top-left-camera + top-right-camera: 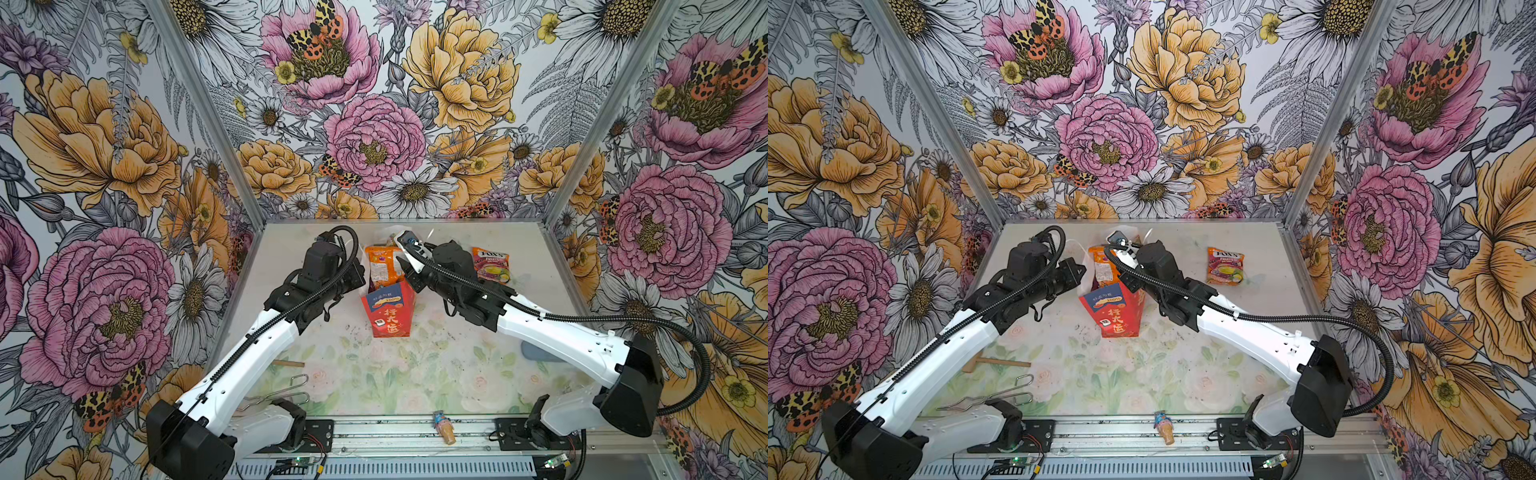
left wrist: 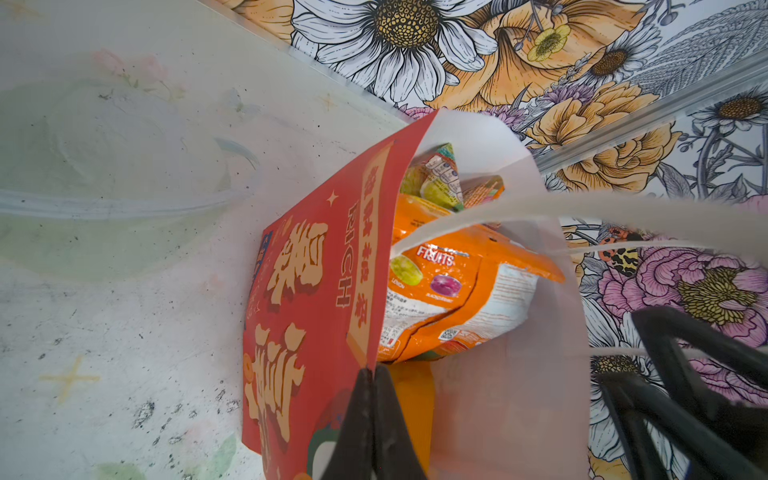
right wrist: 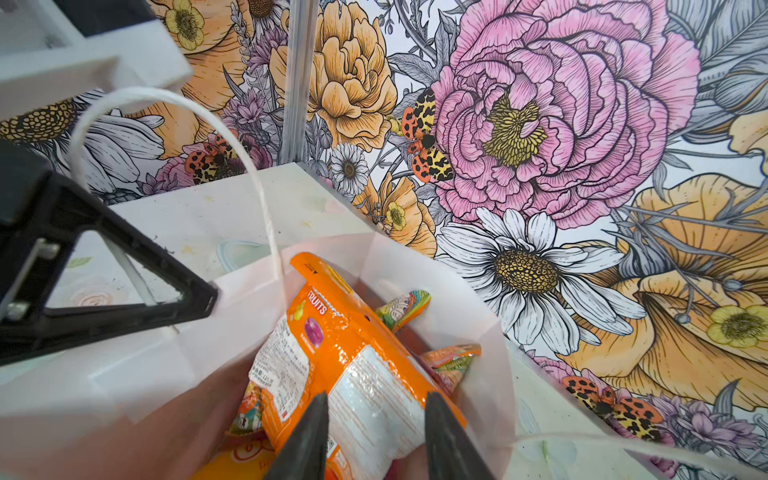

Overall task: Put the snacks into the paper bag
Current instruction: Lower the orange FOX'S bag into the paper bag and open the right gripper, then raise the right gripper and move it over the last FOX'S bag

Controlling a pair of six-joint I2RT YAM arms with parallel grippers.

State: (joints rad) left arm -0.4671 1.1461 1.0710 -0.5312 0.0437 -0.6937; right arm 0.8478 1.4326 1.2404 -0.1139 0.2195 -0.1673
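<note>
The tall red-and-white paper bag [image 1: 388, 311] is pinched at its rim by the left hand [image 2: 372, 374], a glossy orange-and-white packet [image 3: 353, 353] is lodged inside between the parted jaws of the right hand [image 3: 376, 399], and an orange FOX'S packet [image 1: 490, 264], well apart from that hand, is left unbagged.

In both top views the left arm [image 1: 266, 332] and the right arm [image 1: 561, 332] hide much of the white top of the bag [image 1: 390, 311]. The right arm also covers most of a blue-grey thing [image 1: 534, 354]; we cannot name it. In the wrist views the picture's edge cuts off the left hand [image 2: 372, 376] and the right hand [image 3: 376, 401], so we see only fingertips. Under the orange packet [image 3: 357, 374] only corners of other packets [image 3: 409, 305] show. The handle [image 2: 623, 210] is blurred in places.
</note>
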